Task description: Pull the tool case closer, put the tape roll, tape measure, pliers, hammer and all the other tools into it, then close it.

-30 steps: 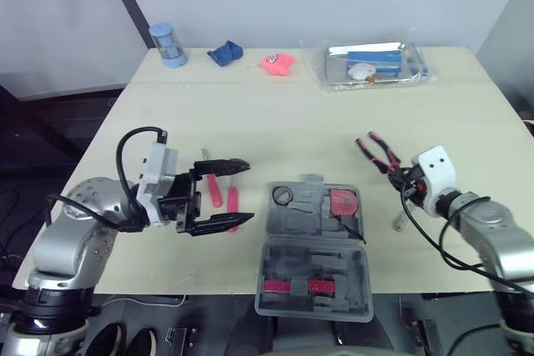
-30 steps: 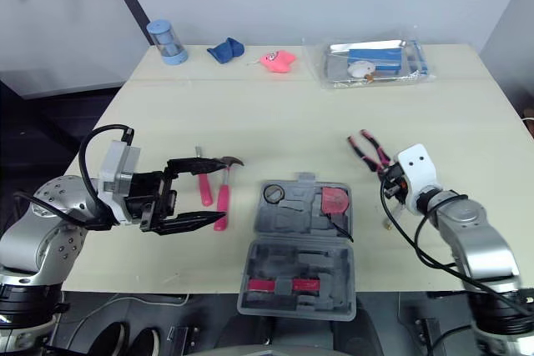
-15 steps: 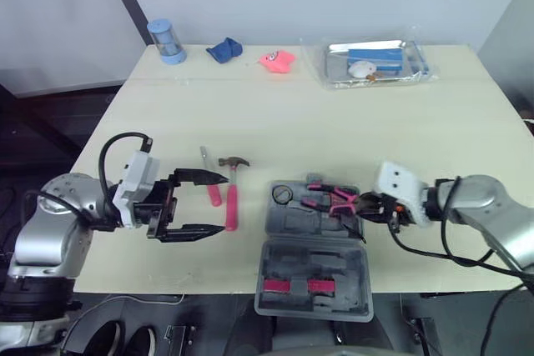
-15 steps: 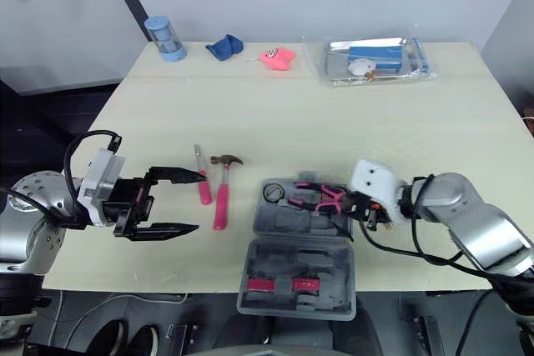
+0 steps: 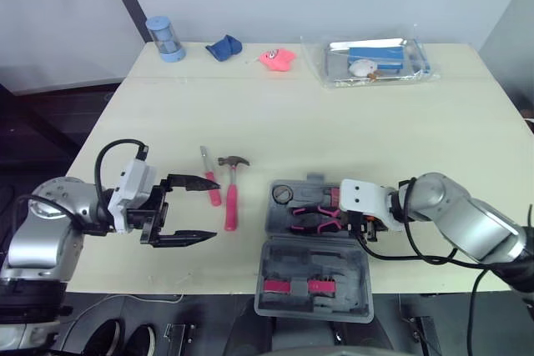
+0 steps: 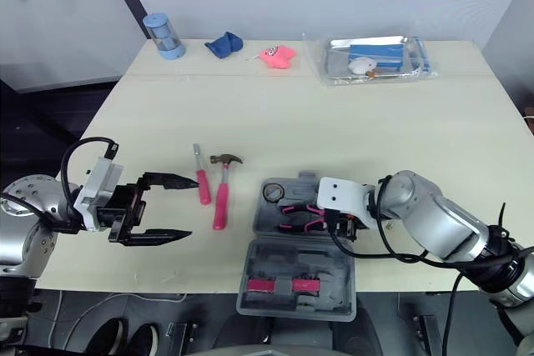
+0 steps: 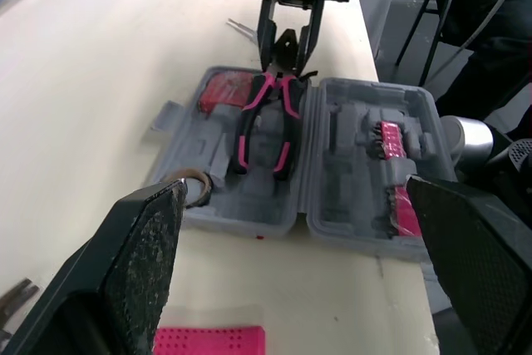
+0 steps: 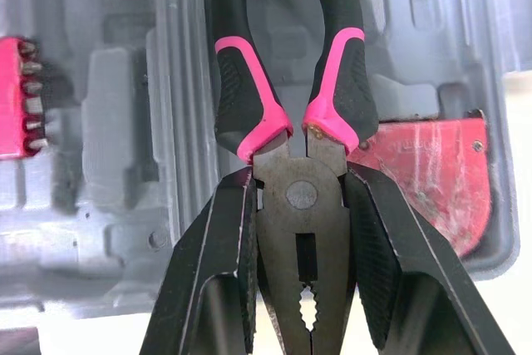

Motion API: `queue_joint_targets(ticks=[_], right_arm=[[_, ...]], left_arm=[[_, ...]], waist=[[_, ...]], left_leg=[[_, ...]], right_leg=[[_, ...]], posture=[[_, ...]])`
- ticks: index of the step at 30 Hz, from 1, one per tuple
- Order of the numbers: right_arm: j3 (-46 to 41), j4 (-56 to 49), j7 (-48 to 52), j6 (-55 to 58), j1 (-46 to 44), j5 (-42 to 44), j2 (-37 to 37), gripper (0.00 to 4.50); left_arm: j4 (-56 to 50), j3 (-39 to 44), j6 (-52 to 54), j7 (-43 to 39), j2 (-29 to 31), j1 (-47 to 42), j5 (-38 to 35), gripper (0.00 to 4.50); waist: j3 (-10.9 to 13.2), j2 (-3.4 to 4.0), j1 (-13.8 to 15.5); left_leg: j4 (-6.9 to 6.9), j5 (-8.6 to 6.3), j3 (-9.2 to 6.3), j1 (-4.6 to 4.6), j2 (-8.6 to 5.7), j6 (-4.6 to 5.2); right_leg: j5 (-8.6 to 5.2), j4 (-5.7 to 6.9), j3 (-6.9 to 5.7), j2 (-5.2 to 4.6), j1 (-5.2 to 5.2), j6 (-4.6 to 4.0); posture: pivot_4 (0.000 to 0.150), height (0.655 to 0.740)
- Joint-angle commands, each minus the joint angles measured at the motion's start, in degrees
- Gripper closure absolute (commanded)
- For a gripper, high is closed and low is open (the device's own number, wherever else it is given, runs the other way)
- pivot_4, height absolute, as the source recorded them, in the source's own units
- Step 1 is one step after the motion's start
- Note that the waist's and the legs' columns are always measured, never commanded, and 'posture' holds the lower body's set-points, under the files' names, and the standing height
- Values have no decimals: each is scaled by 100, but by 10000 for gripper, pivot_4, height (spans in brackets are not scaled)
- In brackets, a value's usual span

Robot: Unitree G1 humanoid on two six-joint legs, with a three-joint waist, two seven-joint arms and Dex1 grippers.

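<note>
Two tools loose on the cream table (image 5: 334,122), just left of the tool case (image 5: 282,224): a pink-handled hammer (image 5: 231,202), head toward the far edge, and a pink-handled screwdriver (image 6: 202,188) beside it on its left, not touching.

Lying open near the front edge, that grey case, lid flat toward the robot with a row of pink bits (image 5: 292,287) clipped in. In or over the tray:
- tape roll (image 5: 282,195) in the far left pocket
- red tape measure (image 7: 224,91) in the right-hand pocket, just beside the pliers' head
- pliers (image 5: 309,211) held with the head up over the right rim, pink-and-black handles slightly splayed and pointing left, steel tips closed

Clamped on the pliers' head from both sides with the right gripper (image 7: 286,54), black fingers (image 8: 220,255) pressed against the steel, reaching in over the right side of the case.

Spread wide apart and holding nothing, the left gripper (image 5: 210,210), over the table just left of the hammer handle, far fingertip close to the screwdriver.

Along the far edge, well apart from all this: a blue-capped cylinder (image 5: 164,39), a crumpled blue cloth (image 5: 224,47), a small pink object (image 5: 277,59) and a clear plastic bag (image 5: 371,62) with blue and white items inside.
</note>
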Motion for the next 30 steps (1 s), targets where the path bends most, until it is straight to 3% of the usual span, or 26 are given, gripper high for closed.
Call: queue_joint_targets(ticks=[1,21,25,28,30], right_arm=[[166,-56,-86,72,-189,-181,232,35419],[590,452,-117,-83,-444,-588,992,35419],[459,331,51,-20,-398,-484,881,15274],[190,276,28,14,-381,-390,875,3770],[19,227,67,12,-322,-242,871,3770]], left_arm=[[40,160,-158,-288,108,19,-35,0],[166,145,-339,-194,47,147,-46,0],[130,145,-318,-168,30,151,-65,0],[79,136,-274,-151,16,143,-101,0],[59,125,-253,-147,9,126,-115,0]], waist=[[0,0,0],[-1,-1,-27],[-1,-1,-51],[-1,-1,-70],[-1,-2,-80]], left_leg=[[0,0,0,0,0,0],[2,0,0,2,0,0],[5,1,0,2,0,0],[5,1,0,2,0,0],[5,1,-1,2,0,0]], right_leg=[[0,1,0,0,0,0],[1,10,0,1,-1,-1],[1,13,0,1,-2,-1],[1,14,0,0,-2,-1],[1,14,0,0,-1,-1]], posture=[[1500,7400],[1500,7400],[1500,7400],[1500,7400],[1500,7400]])
